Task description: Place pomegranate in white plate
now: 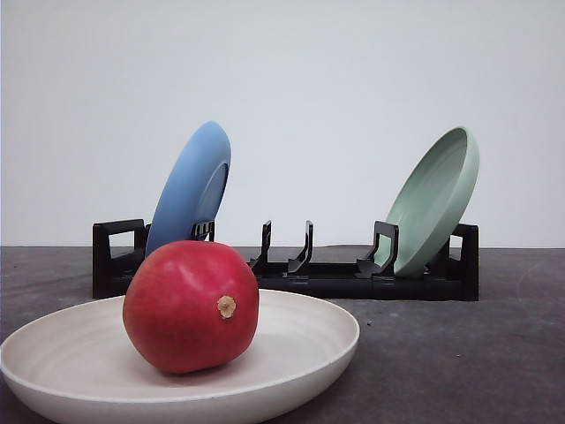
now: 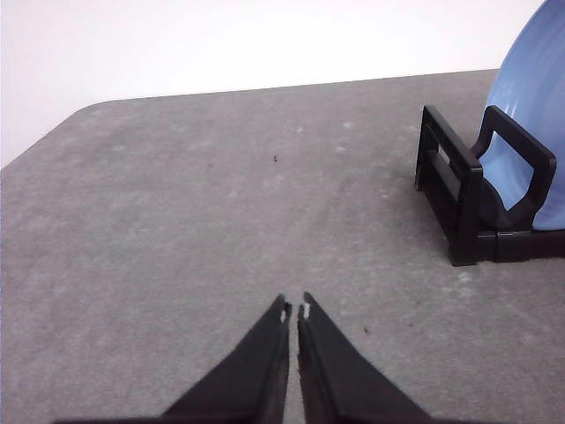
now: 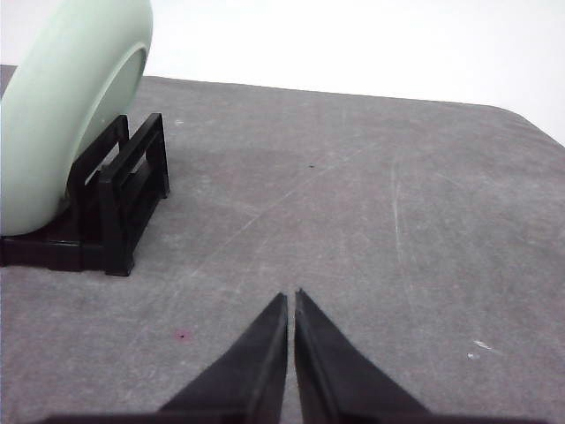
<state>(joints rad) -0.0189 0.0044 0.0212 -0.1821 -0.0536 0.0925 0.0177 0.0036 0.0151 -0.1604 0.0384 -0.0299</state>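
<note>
Pomegranate [image 1: 191, 306] sat lower left in the white plate [image 1: 309, 340], both grippers [image 2: 294, 311] [image 3: 290, 298] pressed together; a nudge might roll it.

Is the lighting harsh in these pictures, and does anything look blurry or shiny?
Front view: soft, even light, the pomegranate sharp with a dull sheen, faint shadow on the white plate. Left wrist view: left hand tips crisp, table flat, no glare. Right wrist view: right hand likewise, table scratches visible.
</note>
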